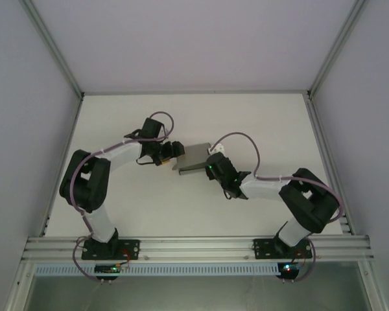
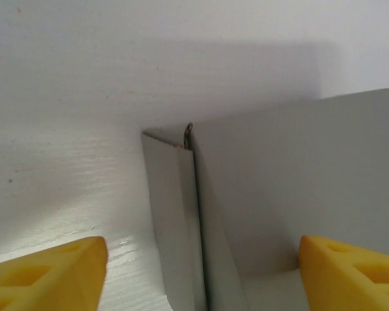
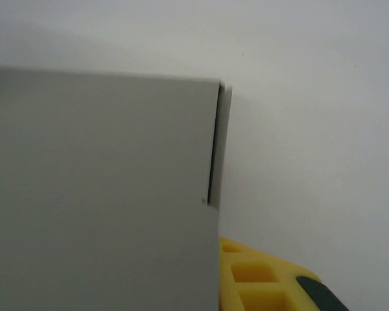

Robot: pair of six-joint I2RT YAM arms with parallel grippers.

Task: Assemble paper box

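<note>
The paper box (image 1: 193,157) is a low grey cardboard shape lying mid-table between the two arms. My left gripper (image 1: 176,151) is at its left end. In the left wrist view that gripper (image 2: 204,278) is open, and the box's corner and folded side flap (image 2: 175,214) sit in the wide gap. One yellow fingertip (image 2: 52,275) is over the table and the other is over the box's panel (image 2: 292,188). My right gripper (image 1: 212,166) is at the box's near right edge. There, one yellow finger (image 3: 259,275) lies against the edge of the grey panel (image 3: 97,188), which hides the other finger.
The white tabletop (image 1: 129,123) is ringed by aluminium frame rails (image 1: 194,246) at the near edge and pale enclosure walls (image 1: 26,97) on both sides. Both arms bend inward toward the middle.
</note>
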